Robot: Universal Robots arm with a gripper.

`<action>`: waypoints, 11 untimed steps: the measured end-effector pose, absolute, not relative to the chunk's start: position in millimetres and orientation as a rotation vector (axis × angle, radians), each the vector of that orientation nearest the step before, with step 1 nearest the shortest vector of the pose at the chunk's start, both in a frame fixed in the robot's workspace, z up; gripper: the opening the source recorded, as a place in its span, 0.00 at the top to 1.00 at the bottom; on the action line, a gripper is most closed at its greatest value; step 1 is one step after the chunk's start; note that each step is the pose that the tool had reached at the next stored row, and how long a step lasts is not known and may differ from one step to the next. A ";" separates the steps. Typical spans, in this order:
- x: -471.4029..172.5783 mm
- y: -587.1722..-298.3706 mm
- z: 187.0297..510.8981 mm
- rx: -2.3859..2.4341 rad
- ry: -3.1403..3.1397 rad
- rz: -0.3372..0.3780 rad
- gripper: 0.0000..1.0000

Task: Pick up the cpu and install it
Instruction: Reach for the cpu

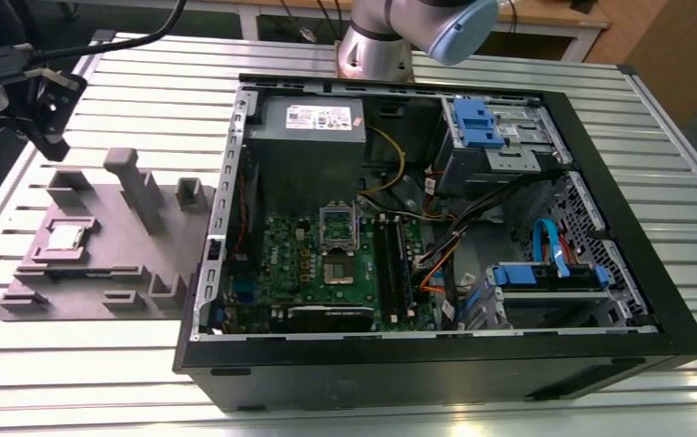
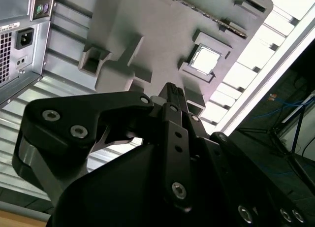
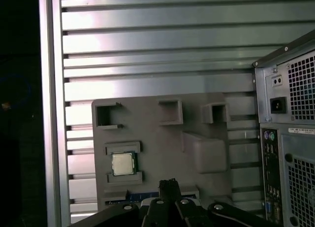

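The cpu [image 1: 67, 238] is a small silvery square lying flat in a framed pocket of the grey plastic tray [image 1: 124, 255], at the exterior view's left. My gripper [image 1: 54, 146] hangs in the air above the tray's far end, well clear of the chip. In both wrist views the dark fingertips [image 2: 171, 90] [image 3: 169, 183] sit pressed together with nothing between them. The cpu [image 2: 205, 59] [image 3: 122, 164] lies a short way off from them on the tray [image 2: 162, 25] [image 3: 157, 138]. The metal-framed socket [image 1: 338, 238] sits on the green motherboard inside the open case.
The open black computer case [image 1: 446, 228] lies on its side beside the tray on the slatted metal table [image 1: 82, 382]. Its rear panel [image 3: 288, 138] [image 2: 19, 30] faces the tray. Upright grey blocks [image 1: 130, 187] rise from the tray. The arm's base [image 1: 379, 45] stands behind the case.
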State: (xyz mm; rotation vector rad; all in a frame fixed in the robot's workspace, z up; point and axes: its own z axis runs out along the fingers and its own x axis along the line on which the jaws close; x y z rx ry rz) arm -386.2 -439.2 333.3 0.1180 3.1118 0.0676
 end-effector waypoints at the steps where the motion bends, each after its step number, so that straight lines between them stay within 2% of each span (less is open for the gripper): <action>1: -386.7 -439.7 331.9 0.118 3.112 0.068 0.90; 11: -397.7 -442.7 317.6 0.118 3.112 0.068 0.90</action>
